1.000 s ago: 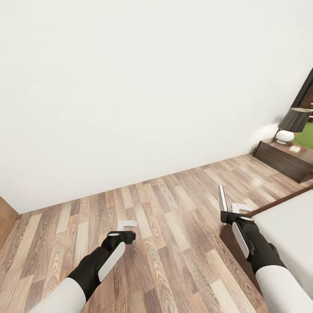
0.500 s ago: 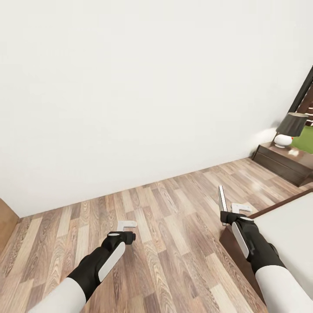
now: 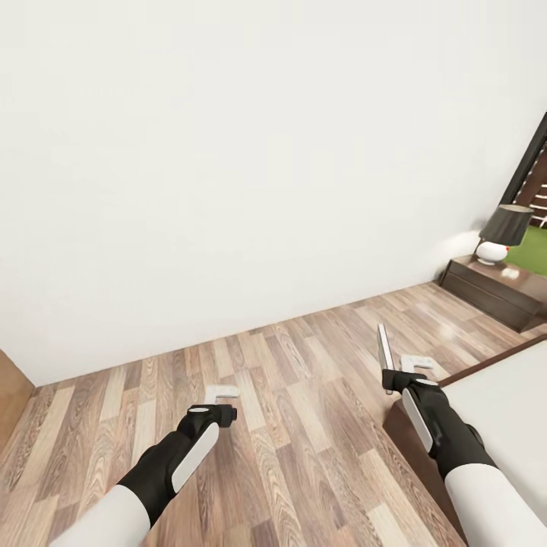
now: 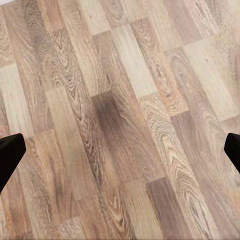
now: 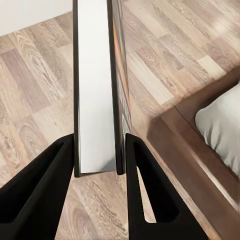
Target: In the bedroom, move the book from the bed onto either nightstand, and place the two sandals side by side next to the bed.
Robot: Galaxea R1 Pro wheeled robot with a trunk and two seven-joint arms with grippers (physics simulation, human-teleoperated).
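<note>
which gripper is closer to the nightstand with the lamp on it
Right. The right gripper, shut on the book, is over the bed corner, on the nightstand side. The left gripper hangs open over bare floor, farther away.

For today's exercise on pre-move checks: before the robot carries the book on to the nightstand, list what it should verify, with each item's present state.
1. Book clamped between right gripper fingers: ok.
2. Book upright, edge-on in the grip: ok.
3. Nightstand in sight, far right by the wall: ok.
4. Free spot on its top beside the lamp: cannot tell.
5. Left gripper open over bare floor: ok.
6. Sandals located: cannot tell.
</note>
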